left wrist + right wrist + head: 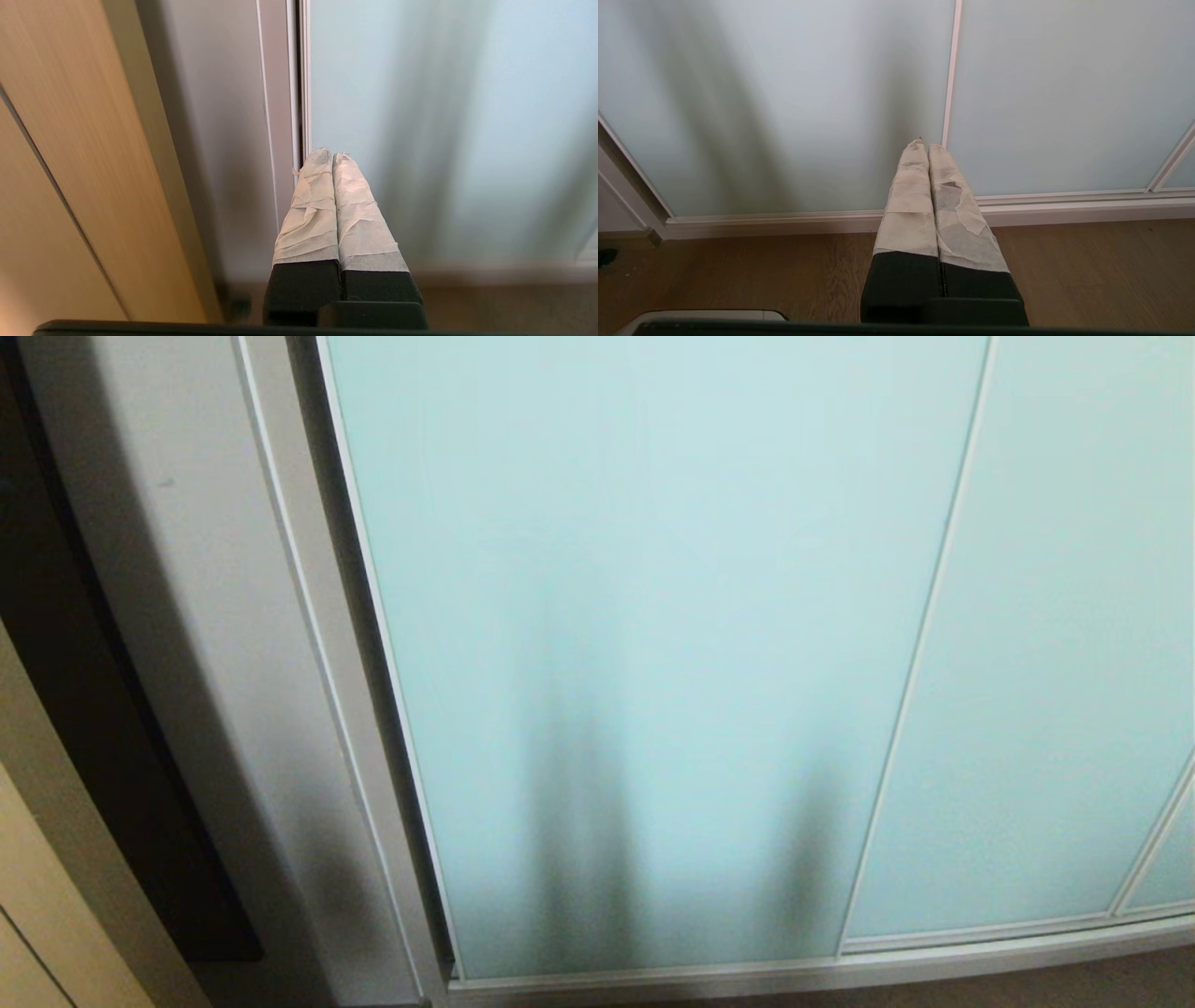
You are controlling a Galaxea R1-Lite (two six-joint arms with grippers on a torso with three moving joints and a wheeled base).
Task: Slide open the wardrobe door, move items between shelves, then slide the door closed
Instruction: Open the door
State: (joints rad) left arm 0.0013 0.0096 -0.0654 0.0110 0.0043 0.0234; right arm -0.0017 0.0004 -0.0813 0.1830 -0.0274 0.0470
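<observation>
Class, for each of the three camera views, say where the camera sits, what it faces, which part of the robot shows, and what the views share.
Head view: high up, looking down at the closed sliding door; no robot part shows.
Left wrist view: behind the shut left gripper, facing the door's left edge.
Right wrist view: behind the shut right gripper, facing the door's bottom rail and the floor.
Shared: the same door.

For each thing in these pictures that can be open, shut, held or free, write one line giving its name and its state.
sliding wardrobe door: shut, its left frame edge against the white side panel.
left gripper: shut, empty, pointing at the door's left edge.
right gripper: shut, empty, pointing at the door's lower part beside a thin frame strip.
</observation>
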